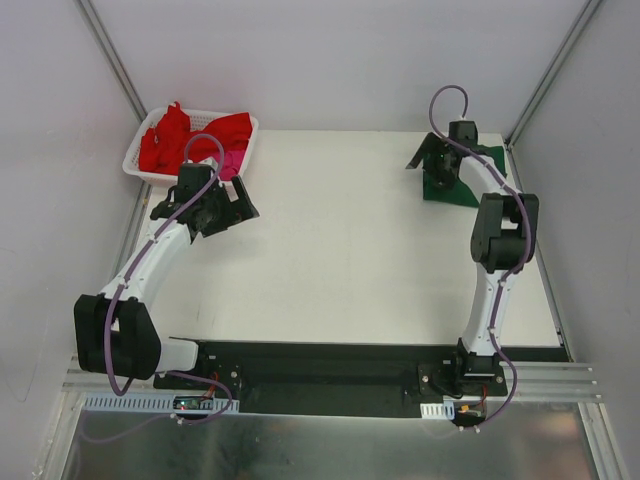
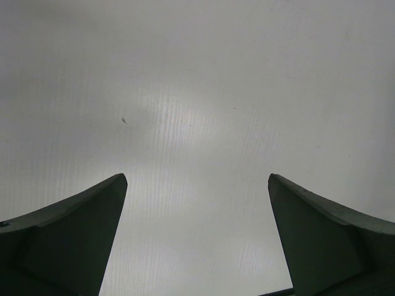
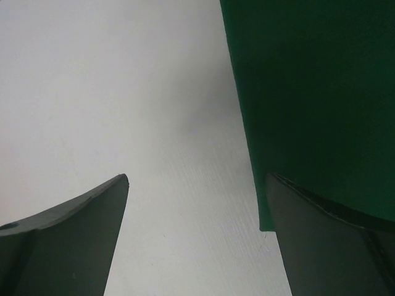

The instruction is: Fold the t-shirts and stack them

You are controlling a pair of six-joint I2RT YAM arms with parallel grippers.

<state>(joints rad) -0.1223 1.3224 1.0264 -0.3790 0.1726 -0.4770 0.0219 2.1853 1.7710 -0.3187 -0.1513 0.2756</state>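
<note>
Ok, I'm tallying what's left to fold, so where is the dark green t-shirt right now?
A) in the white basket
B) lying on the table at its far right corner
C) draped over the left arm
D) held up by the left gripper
B: the green t-shirt lies on the table at the far right corner, by the open right gripper, well away from the white basket.

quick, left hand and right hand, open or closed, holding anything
left hand: open, holding nothing, over the table
right hand: open, holding nothing, at the edge of the green tee
</note>
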